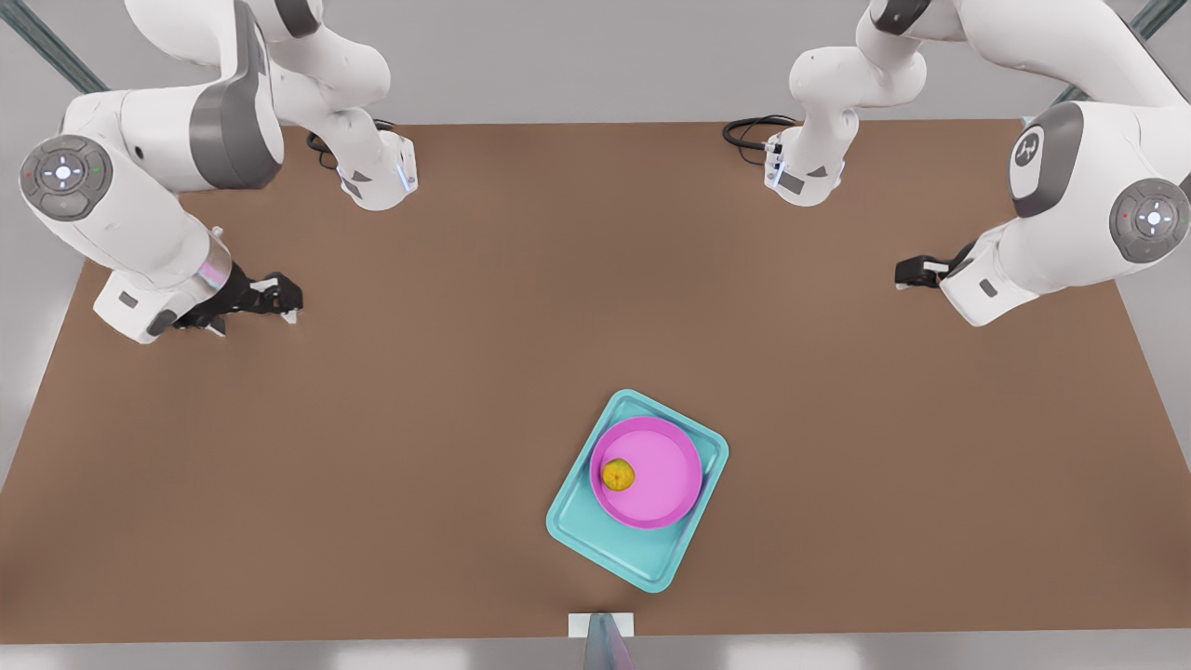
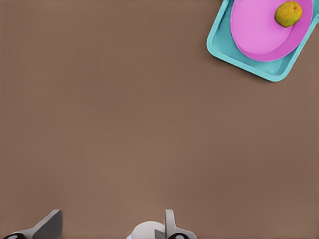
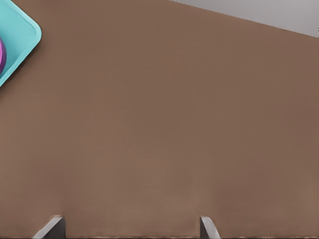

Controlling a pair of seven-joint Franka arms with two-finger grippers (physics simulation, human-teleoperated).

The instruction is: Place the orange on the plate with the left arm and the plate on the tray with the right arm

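Note:
The orange [image 1: 618, 475] lies in the magenta plate [image 1: 661, 484], toward the side nearest the front view's left. The plate rests inside the teal tray [image 1: 605, 544], near the table's front edge. The left wrist view takes in the orange [image 2: 288, 14], the plate [image 2: 259, 30] and the tray [image 2: 249, 62] at a distance. My left gripper [image 1: 916, 272] hovers at the front view's right, open [image 2: 109, 226] and empty. At the front view's left my right gripper [image 1: 279, 300] is open [image 3: 132, 226] and empty, with a tray corner [image 3: 20, 35] far off.
Both arm bases [image 1: 377, 177] [image 1: 805, 172] stand at the table's back edge with black cables beside them. A small white-and-grey mount [image 1: 600, 628] sits at the front edge. Bare brown table [image 1: 419, 419] stretches between both grippers and the tray.

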